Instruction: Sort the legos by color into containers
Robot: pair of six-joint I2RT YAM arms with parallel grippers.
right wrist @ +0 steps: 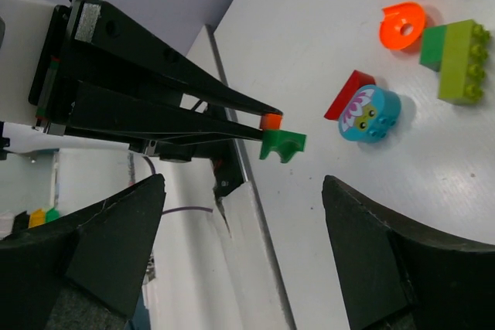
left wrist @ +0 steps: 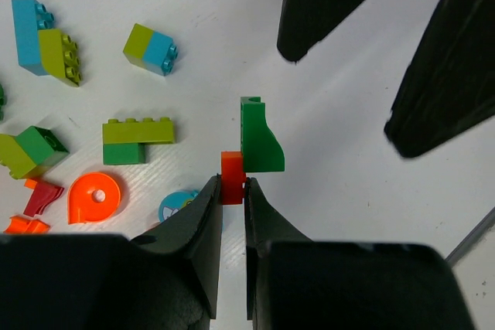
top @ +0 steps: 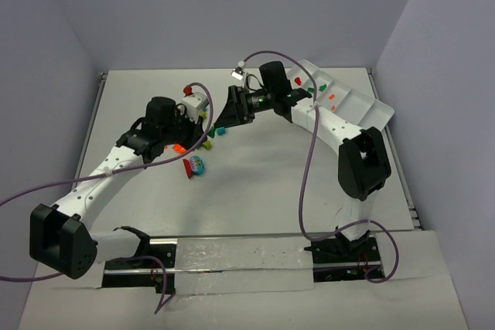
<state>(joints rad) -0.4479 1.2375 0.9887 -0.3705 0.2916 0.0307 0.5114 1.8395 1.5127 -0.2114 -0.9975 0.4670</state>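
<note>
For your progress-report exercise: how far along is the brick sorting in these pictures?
Done: a few bricks lie in the tray. In hand: the left tool pinches an orange brick joined to a green piece, facing the open right tool. Left: many loose bricks on the table.

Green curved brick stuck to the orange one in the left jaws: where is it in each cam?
Top external: cannot pick it out; lost in the clutter between the arm tips.
Left wrist: green brick centre frame, touching the orange brick pinched in the left gripper jaws.
Right wrist: centre, at the tip of those jaws, just below the orange brick.
Shared landmark: cyan face brick, in all three.
</note>
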